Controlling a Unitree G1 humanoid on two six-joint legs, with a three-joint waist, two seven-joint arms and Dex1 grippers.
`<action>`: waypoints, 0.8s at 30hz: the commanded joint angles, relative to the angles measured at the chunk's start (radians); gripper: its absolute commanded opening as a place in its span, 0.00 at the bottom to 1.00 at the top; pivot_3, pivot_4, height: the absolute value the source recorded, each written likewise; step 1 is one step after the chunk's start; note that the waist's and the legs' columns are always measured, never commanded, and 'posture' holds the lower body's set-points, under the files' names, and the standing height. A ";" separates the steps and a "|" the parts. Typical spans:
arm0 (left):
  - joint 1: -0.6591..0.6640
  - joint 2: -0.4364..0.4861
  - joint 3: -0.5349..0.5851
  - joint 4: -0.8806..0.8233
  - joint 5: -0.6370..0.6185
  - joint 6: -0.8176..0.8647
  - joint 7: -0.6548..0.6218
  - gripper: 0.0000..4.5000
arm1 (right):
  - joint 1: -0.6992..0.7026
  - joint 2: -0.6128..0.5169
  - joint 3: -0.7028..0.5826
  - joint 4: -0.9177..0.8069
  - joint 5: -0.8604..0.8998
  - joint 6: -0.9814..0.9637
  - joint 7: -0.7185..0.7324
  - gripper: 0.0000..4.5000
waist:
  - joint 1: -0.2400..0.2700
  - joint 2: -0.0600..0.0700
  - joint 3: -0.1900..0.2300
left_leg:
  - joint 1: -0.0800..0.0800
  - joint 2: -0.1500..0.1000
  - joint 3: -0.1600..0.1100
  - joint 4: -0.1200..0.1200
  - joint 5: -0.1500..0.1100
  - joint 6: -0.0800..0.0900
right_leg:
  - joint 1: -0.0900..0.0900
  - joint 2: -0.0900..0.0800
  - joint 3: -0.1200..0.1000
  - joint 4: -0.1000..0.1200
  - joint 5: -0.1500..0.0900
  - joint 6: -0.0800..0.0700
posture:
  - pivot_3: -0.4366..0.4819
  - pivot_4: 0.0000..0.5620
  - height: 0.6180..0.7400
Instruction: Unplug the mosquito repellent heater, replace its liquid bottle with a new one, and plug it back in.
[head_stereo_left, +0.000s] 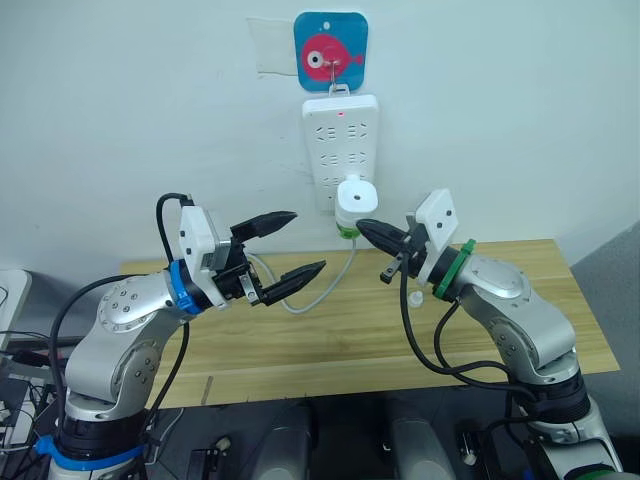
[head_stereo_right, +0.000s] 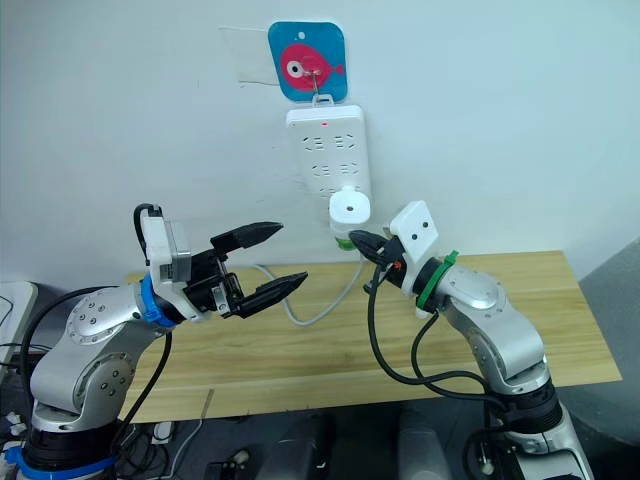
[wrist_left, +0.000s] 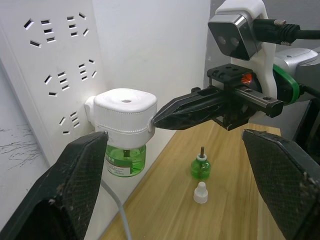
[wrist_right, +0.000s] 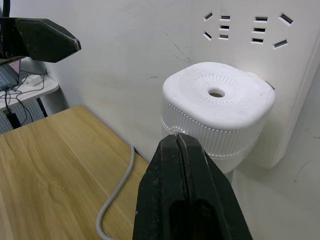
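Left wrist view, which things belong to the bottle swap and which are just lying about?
Job: mosquito repellent heater plugged into the power strip; its green bottle; spare green bottle and white cap on the table.
Lying about: grey cable.

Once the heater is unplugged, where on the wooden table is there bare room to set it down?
The table is bare to the right of the right pincer, and along the front edge between the arms. It is crowded under the heater, where the cable, spare bottle and white cap lie.
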 joint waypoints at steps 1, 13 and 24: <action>0.003 0.007 0.000 -0.015 -0.007 -0.016 0.002 1.00 | -0.018 0.000 -0.008 -0.009 -0.022 -0.028 -0.004 0.00 | 0.000 0.000 0.000 | 0.000 0.000 0.000 0.000 0.000 0.000 | 0.000 0.000 0.000 0.000 0.000 0.000 | 0.48 0.45 1.00; -0.013 0.003 -0.006 0.002 -0.006 -0.013 0.010 1.00 | -0.017 0.013 0.031 -0.009 -0.118 -0.021 -0.051 0.00 | 0.000 0.000 0.000 | 0.000 0.000 0.000 0.000 0.000 0.000 | 0.000 0.000 0.000 0.000 0.000 0.000 | 0.49 0.46 1.00; -0.010 0.002 -0.009 0.002 -0.013 -0.007 0.015 1.00 | -0.015 0.071 -0.042 -0.020 -0.090 0.003 -0.096 0.00 | 0.000 0.000 0.000 | 0.000 0.002 0.000 0.000 0.000 0.000 | 0.000 0.003 0.000 0.000 0.001 -0.001 | 0.48 0.46 1.00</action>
